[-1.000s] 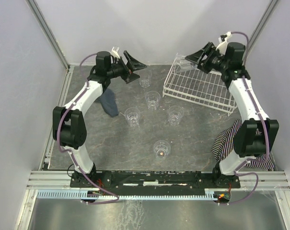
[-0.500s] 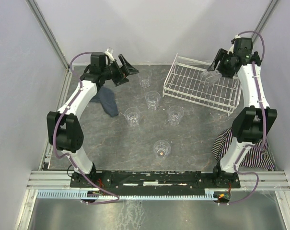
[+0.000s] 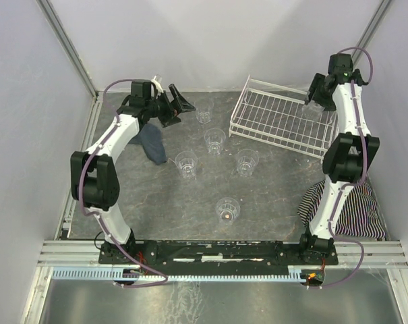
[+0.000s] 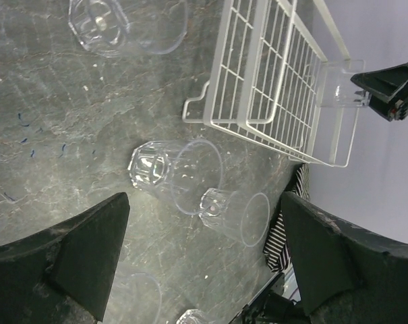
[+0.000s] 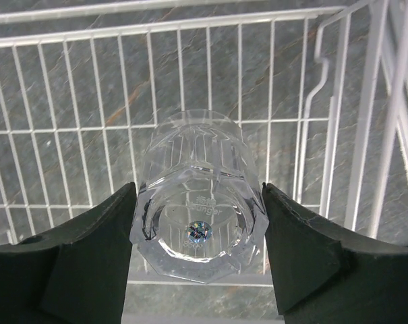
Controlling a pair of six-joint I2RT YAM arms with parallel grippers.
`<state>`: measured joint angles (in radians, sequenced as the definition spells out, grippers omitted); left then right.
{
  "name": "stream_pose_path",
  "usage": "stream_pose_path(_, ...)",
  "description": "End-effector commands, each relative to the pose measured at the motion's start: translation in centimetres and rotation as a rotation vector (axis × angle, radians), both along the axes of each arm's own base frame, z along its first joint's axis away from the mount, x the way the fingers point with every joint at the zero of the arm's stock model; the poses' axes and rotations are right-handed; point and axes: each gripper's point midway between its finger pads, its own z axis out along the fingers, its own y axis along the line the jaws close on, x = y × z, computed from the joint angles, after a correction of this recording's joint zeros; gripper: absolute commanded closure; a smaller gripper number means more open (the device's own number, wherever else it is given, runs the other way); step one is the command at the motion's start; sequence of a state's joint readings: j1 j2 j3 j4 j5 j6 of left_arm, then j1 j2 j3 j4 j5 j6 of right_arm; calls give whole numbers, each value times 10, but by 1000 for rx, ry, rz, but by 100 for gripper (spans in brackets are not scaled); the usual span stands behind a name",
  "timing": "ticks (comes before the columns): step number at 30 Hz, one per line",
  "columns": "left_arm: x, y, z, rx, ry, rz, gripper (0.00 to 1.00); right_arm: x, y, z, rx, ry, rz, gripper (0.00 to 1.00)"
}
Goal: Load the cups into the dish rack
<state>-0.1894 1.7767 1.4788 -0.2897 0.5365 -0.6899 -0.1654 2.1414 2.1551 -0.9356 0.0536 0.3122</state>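
- Cups: one cup (image 5: 198,223) clamped in right gripper (image 5: 199,246), base toward the wrist, above rack (image 5: 89,88) floor near its right end; five others (image 3: 215,140) loose on table (image 3: 278,196).
- Hazard: if dropped from height, it may bounce or tip against the nearby side wire.
- Hazard: smooth plastic may slip between the pads.
- Left gripper (image 4: 204,263): wide, empty, above table cups; a low sweep could topple one.

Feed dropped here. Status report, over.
Right claw shut on a cup over the dish rack. Left claw open, empty. Five cups on the table. Nothing blocking the rack.
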Motion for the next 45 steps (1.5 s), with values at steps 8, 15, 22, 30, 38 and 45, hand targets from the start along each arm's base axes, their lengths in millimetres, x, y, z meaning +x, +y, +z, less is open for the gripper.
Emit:
stream_pose_path(8, 28, 5, -15, 2, -9, -26, 1, 46, -51, 13, -125, -114, -140, 99)
stream_pose_path(15, 42, 8, -25, -6, 21, -18, 1, 58, -75, 5, -108, -129, -217, 99)
stream_pose_path(22, 54, 8, -27, -20, 33, -18, 1, 53, -84, 2, -71, -121, -251, 99)
stream_pose_path(30, 61, 5, -30, -38, 45, -26, 1, 48, -92, -5, -82, -92, -257, 99)
stream_pose_path(38, 61, 5, -29, -44, 45, -28, 1, 39, -93, 3, -122, -70, -216, 99)
stream_pose_path(45, 61, 4, -29, -49, 48, -31, 1, 40, -87, -12, -92, -47, -205, 99)
